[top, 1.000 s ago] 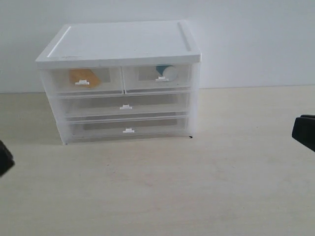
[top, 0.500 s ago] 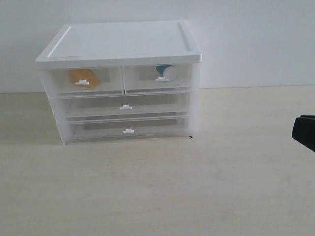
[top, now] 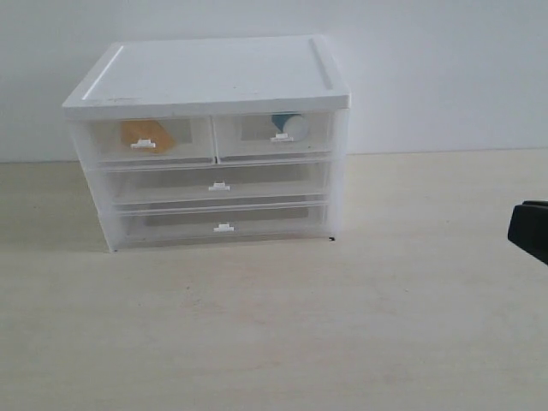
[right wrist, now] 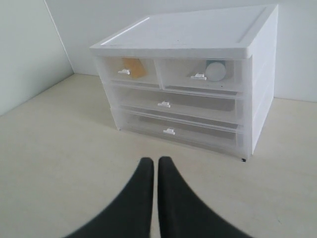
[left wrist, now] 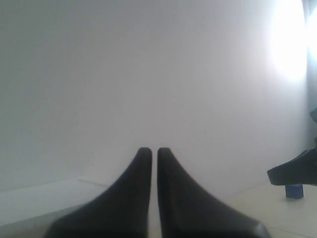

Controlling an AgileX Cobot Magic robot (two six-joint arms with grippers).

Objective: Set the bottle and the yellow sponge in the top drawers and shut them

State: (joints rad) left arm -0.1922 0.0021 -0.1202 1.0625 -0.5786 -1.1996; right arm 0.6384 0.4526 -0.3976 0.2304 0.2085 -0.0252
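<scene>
**Pale desk, white cabinet: both top drawers shut and loaded**

Plain white wall (top: 428, 68) backs a pale desk (top: 257, 342), with the cabinet (top: 214, 73) standing far and left of centre. A second ago a dark corner of the left claw (left wrist: 154, 151) showed at the left edge of the exterior view. It is gone from there now, so that arm has pulled back. Its own wrist view shows the jaws clenched on nothing, facing bare wall.

The top drawers (top: 184, 141) sit flush with the cabinet front. The yellow sponge (top: 147, 133) lies inside the left one and the bottle (top: 291, 126) inside the right one, white cap toward the front.

The right claw (right wrist: 152, 159), only a dark edge at the exterior view's right border, has not moved. It too is clenched and empty, well apart from the cabinet. By this the task looks finished.

The exterior view shows only the tip of the right jaws. The right wrist view shows its own and confirms both drawer fronts closed. The left wrist view sees only part of the cabinet.
</scene>
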